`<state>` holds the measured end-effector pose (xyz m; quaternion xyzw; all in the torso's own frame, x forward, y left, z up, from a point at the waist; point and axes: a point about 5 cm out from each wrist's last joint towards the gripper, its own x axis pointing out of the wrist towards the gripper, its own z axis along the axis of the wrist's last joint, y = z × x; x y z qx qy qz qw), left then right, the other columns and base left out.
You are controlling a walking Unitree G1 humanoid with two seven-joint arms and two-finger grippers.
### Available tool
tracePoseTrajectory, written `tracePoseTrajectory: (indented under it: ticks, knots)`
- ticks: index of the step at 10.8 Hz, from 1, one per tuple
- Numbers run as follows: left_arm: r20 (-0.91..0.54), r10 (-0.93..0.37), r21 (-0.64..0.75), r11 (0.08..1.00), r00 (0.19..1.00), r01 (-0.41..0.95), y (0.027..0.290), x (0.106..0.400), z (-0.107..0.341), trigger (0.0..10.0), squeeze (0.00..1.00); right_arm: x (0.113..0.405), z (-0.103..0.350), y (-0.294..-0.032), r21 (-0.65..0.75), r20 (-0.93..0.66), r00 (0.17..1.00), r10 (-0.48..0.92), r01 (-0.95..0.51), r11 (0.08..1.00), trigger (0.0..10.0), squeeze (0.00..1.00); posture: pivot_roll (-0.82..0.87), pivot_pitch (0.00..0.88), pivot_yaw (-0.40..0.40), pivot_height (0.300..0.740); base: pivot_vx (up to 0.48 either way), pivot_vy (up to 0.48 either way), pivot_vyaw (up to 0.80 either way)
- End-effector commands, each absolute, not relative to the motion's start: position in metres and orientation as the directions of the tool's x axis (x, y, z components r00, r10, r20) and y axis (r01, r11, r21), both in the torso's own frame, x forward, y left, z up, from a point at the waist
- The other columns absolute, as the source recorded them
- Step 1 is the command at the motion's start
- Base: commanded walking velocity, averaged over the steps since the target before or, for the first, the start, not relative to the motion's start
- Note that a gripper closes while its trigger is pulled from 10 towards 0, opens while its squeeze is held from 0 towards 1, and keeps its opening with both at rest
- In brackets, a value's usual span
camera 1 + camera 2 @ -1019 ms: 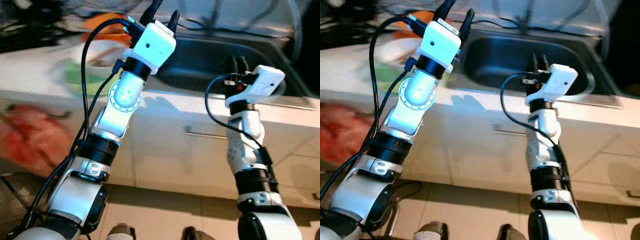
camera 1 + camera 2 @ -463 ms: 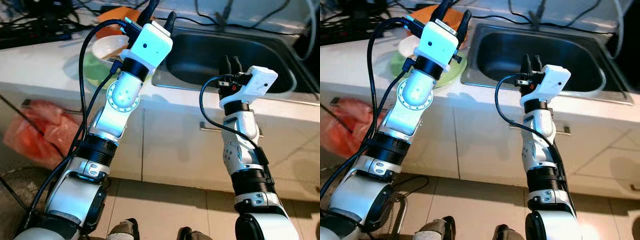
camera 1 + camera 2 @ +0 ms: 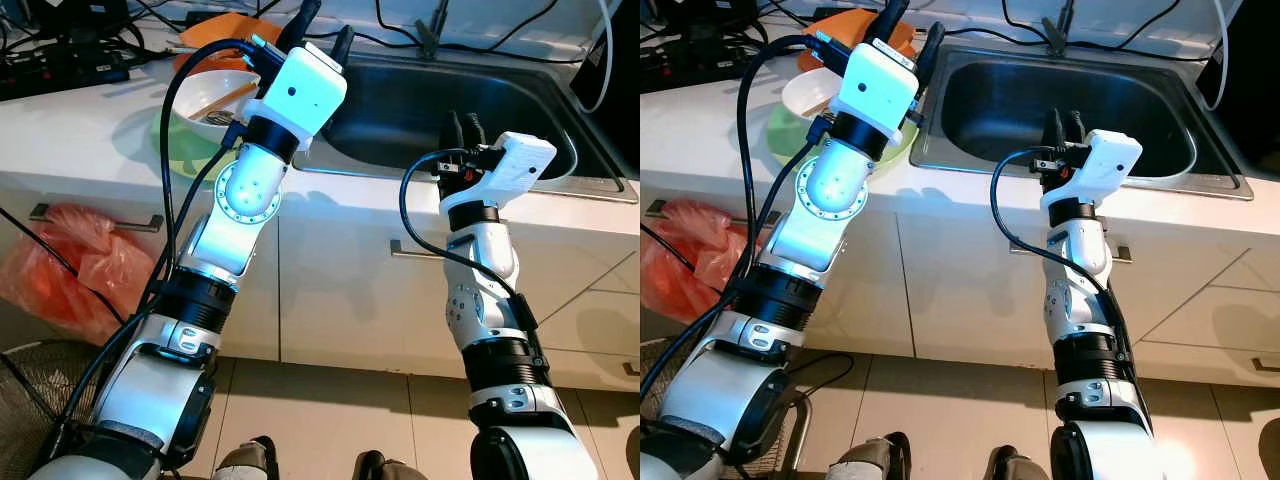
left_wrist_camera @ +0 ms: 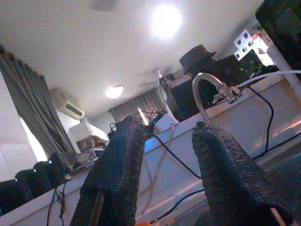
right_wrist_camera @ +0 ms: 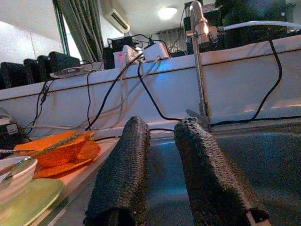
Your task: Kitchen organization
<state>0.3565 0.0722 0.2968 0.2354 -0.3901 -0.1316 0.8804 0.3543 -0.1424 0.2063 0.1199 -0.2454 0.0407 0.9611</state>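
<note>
Both arms raised before the white counter point(image 3: 700, 140). Left gripper point(image 3: 323, 28) above the sink point(image 3: 1060, 95) rim, fingers spread, empty. Right gripper point(image 3: 1068, 128) over the basin, fingers parted, empty. White bowl point(image 3: 215, 98) on green plate point(image 3: 185, 150), orange plate point(image 5: 61, 150) behind. No legible writing.

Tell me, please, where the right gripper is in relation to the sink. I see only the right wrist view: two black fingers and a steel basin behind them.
Observer: In the head views, the right gripper is at the front rim of the stainless steel sink, near the middle, and points into the basin.
Operator: Where is the left arm?
Observer: The left gripper is held high and open at the sink's left corner, beside the white bowl on the round green plate.
Operator: Is anything below the counter?
Observer: A crumpled red plastic bag sits against the cabinet front, under a metal bar handle.
</note>
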Motion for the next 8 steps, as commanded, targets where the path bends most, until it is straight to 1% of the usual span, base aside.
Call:
tracePoseTrajectory:
  ticks: [1, 2, 8]
  knots:
    - [0.628, -0.419, 0.515, 0.855, 0.656, 0.052, 0.0703, 0.3556, 0.2997, 10.0, 0.0, 0.353, 0.2035, -0.1466, 0.213, 0.475, 0.88, 0.004, -0.12, 0.97, 10.0, 0.0, 0.11, 0.143, -0.032, 0.74, 0.0, 0.356, 0.0]
    - [0.625, -0.417, 0.522, 0.852, 0.659, 0.044, 0.0704, 0.3562, 0.2993, 10.0, 0.0, 0.3528, 0.2028, -0.1463, 0.212, 0.474, 0.88, 0.007, -0.122, 0.97, 10.0, 0.0, 0.11, 0.144, -0.034, 0.74, 0.0, 0.364, 0.0]
    - [0.627, -0.415, 0.517, 0.855, 0.66, 0.046, 0.069, 0.3563, 0.2991, 10.0, 0.0, 0.3528, 0.2019, -0.1467, 0.214, 0.471, 0.882, 0.003, -0.118, 0.97, 10.0, 0.0, 0.11, 0.145, -0.032, 0.74, 0.0, 0.0, 0.0]
